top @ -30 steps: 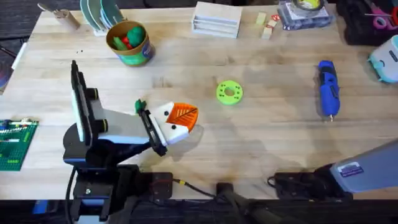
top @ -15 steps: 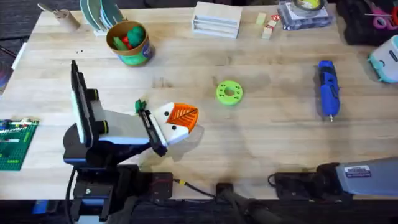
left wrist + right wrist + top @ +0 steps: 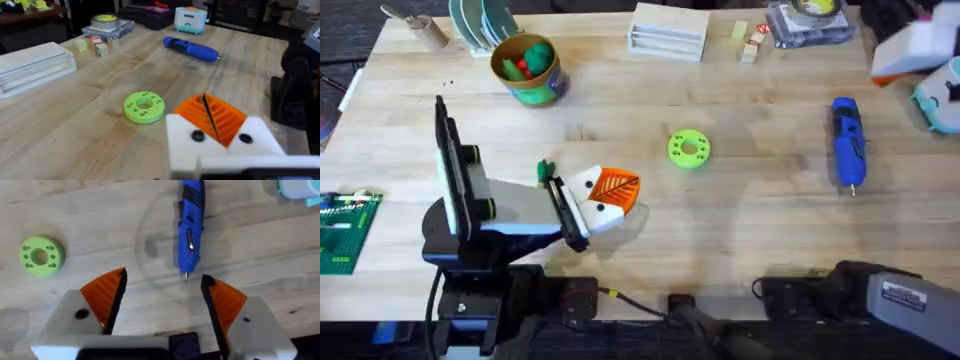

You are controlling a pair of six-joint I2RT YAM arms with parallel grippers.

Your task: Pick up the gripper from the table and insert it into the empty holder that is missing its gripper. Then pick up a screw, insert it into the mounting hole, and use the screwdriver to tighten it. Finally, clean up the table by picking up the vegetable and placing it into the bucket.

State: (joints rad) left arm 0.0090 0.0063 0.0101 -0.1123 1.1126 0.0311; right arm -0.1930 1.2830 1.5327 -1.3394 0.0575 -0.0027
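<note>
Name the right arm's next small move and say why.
Probably ease the right tool forward and down toward the screwdriver. Its fingers stand open, and the screwdriver lies free on the table just ahead, in line with the gap between them, its tip pointing back at the tool.

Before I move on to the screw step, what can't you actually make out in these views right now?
- Screws: no screw can be picked out on the table; too small in the overhead view.
- Bucket: the red and green items inside can't be identified.
- Left gripper: pads pressed together; the mounting hole can't be told.
- Screwdriver: its rear end is cut off in the right wrist view.
</note>
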